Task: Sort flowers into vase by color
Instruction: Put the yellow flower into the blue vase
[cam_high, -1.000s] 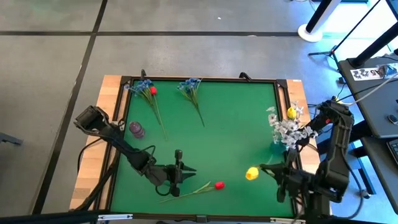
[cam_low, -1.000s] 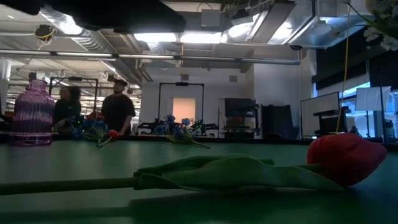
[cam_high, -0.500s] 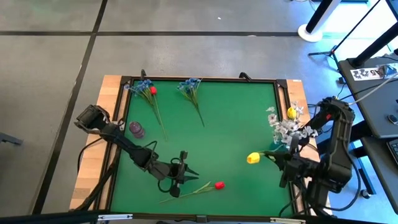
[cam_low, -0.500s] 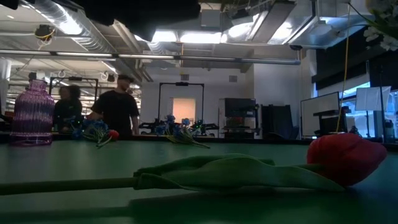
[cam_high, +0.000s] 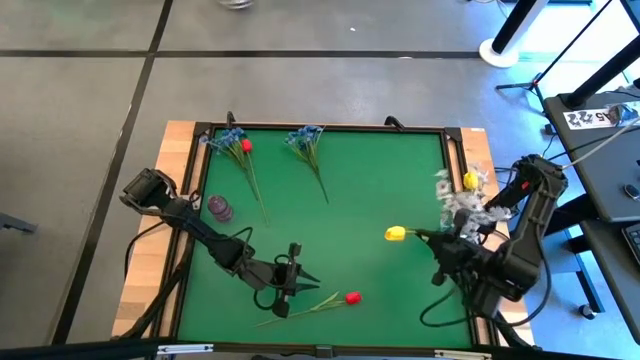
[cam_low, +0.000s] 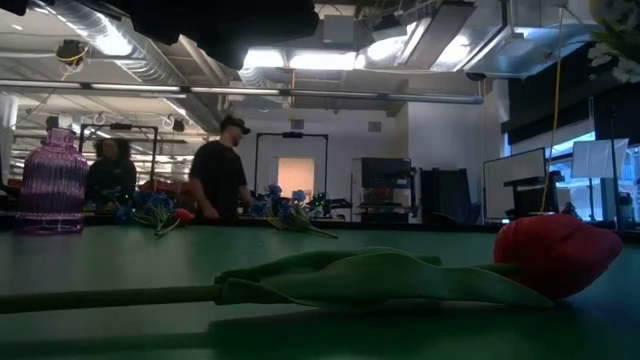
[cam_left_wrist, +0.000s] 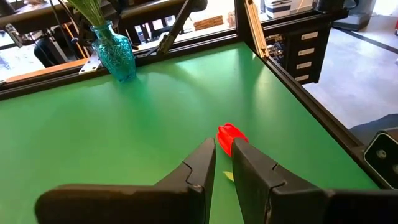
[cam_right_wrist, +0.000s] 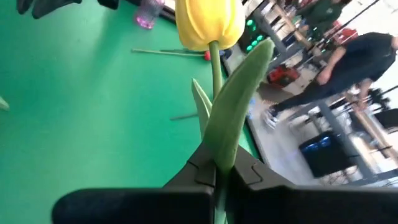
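Right wrist view: yellow tulip stalk between jaws.

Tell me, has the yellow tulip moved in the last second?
Yes. In the high view the yellow tulip, clamped in the right gripper, has shifted from the table's near edge toward the far rail.

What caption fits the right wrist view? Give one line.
Right tool shut on the yellow tulip stem, held above the green table.
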